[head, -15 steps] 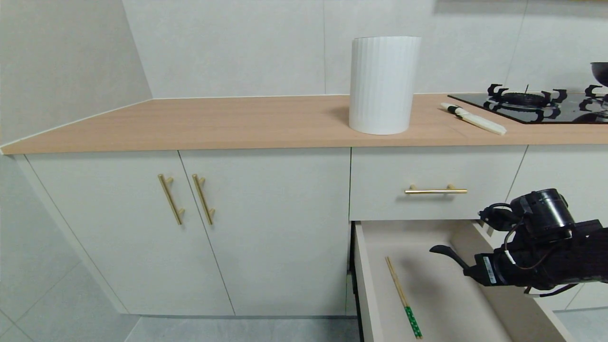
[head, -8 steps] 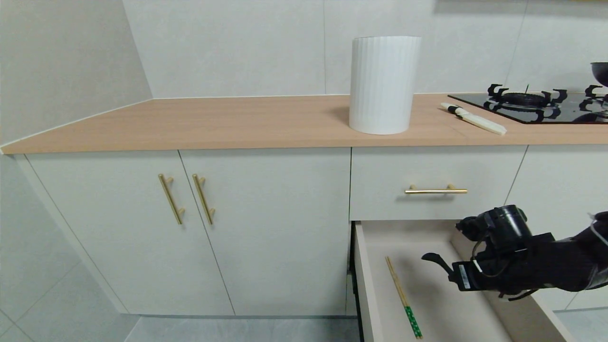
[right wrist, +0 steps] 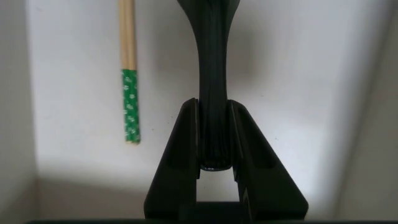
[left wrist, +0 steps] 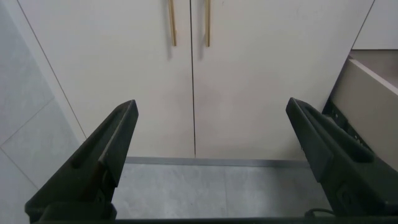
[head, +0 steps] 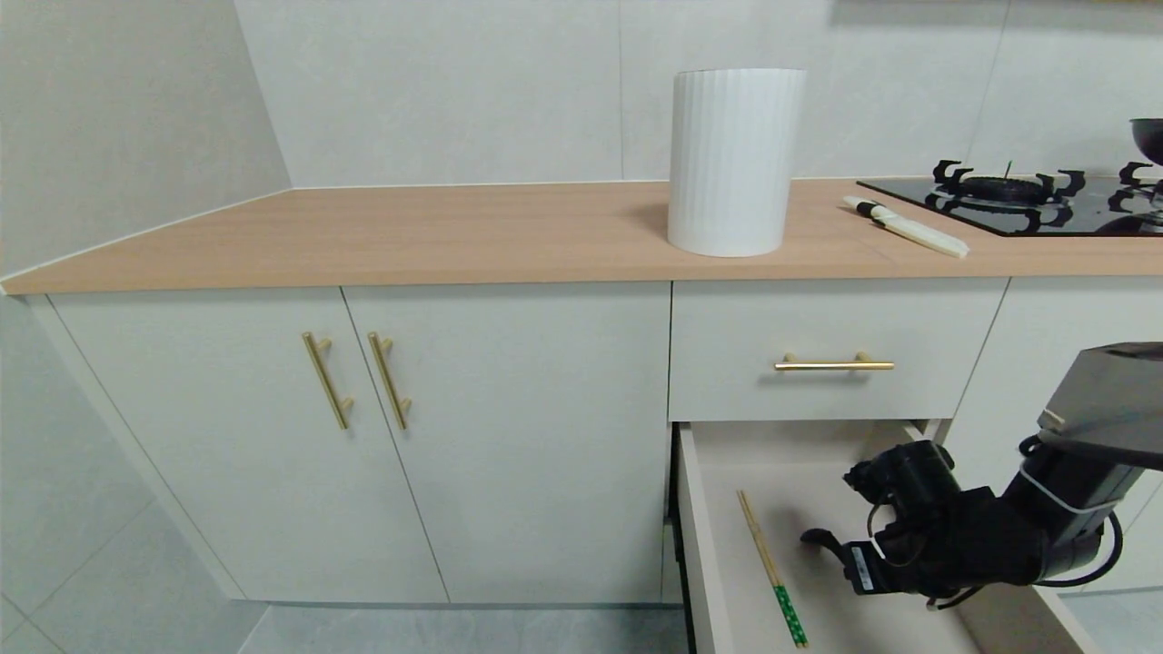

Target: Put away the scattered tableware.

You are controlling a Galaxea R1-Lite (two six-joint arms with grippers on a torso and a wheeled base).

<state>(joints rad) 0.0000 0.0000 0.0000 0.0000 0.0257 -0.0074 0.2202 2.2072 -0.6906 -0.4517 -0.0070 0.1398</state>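
Note:
My right gripper (head: 861, 565) is shut on a black utensil (head: 816, 538) with a curved end, held low inside the open drawer (head: 694, 509). In the right wrist view the utensil's handle (right wrist: 211, 56) is clamped between the fingers of the right gripper (right wrist: 214, 124). A pair of wooden chopsticks (head: 770, 568) with green tips lies on the drawer floor, just left of the utensil; their green end (right wrist: 129, 106) shows beside it. A pale knife (head: 904, 227) with a dark band lies on the counter. My left gripper (left wrist: 211, 162) stands open, low down, facing the cabinet doors.
A tall white ribbed container (head: 734, 162) stands on the wooden counter (head: 409, 232). A black gas hob (head: 1027, 202) sits at the far right. The upper drawer (head: 834, 350) with a brass handle is closed. Two cabinet doors (head: 363, 436) with brass handles are closed.
My right gripper has gone down and to the left with the black utensil, from above the drawer's right side to low inside it, near the chopsticks.

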